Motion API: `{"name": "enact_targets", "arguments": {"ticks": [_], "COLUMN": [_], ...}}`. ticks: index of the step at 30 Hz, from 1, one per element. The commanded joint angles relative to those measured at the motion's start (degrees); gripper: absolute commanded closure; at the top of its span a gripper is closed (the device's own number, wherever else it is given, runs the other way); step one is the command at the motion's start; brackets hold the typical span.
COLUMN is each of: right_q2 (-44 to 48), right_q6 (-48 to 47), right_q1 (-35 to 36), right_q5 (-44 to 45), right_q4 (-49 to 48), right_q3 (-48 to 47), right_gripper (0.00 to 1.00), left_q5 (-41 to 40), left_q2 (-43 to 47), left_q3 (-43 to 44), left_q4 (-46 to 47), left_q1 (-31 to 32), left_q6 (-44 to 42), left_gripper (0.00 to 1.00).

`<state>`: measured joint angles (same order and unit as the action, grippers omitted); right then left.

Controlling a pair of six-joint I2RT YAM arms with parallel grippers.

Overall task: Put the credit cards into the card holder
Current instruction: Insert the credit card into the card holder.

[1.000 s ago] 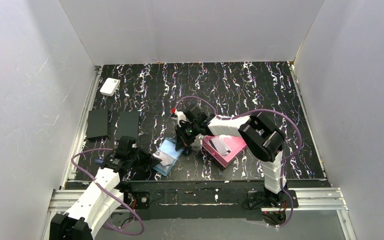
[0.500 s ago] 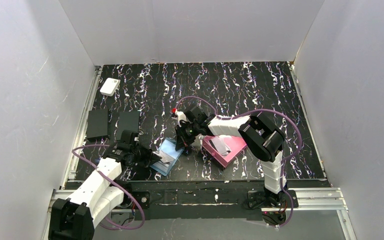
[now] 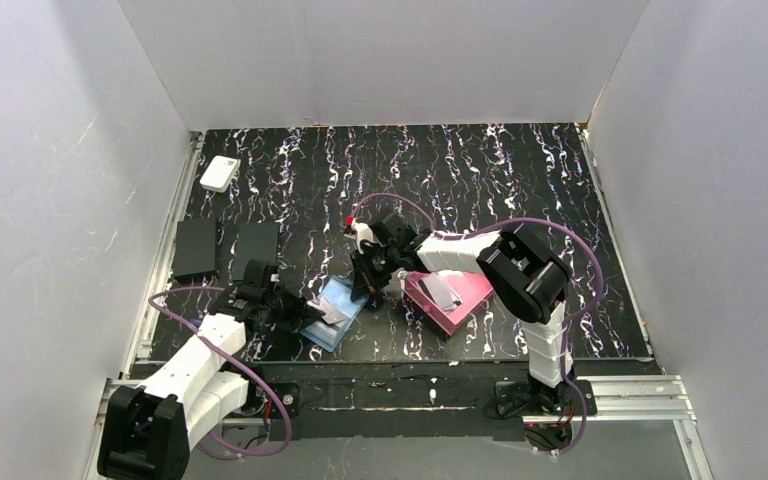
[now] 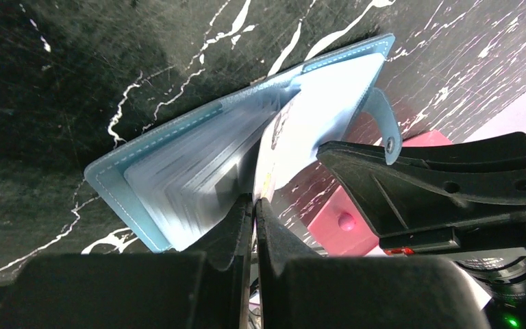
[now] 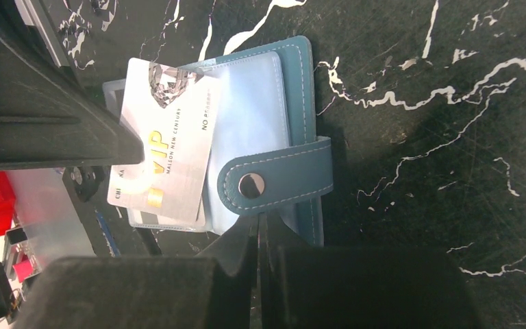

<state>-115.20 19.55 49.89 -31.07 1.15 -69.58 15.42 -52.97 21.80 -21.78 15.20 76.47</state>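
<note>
Table: black, white-veined. Pink tray lies right of centre with a grey card on it. Holder lies open just left of the tray. Right gripper is clenched on the holder's cover edge by the snap tab. Left gripper pinches a silver card over the pockets

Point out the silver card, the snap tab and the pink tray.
card (image 5: 164, 144): right wrist view, its printed face.
snap tab (image 5: 281, 181): right wrist view, strap beside the button.
pink tray (image 3: 472, 288): top view, bare floor.
</note>
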Motion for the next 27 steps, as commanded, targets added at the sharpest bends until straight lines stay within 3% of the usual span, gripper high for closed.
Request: {"name": "enact_targets", "arguments": {"ticks": [1,13,27], "right_q2": [-0.4,-0.5,0.2], "right_q6": [-0.2,0.3,4.0], "right_q1": [0.0,0.0,0.1], "right_q5": [0.3,-0.1,-0.1], "right_q4": [-0.6,-0.6,-4.6], "right_q3": [0.3,0.6,2.3], "right_gripper": [0.99,0.99,0.99], "left_q5": [-2.9,-6.6,-13.4], "left_q2": [1.0,7.0,15.0], "left_q3": [-3.6,-9.0,-13.5], "left_q4": [1.4,7.4,10.7], "left_q1": [0.1,0.1,2.5], "left_q6": [-0.9,-2.2,2.9], "left_gripper": [1.00,1.00,1.00]}}
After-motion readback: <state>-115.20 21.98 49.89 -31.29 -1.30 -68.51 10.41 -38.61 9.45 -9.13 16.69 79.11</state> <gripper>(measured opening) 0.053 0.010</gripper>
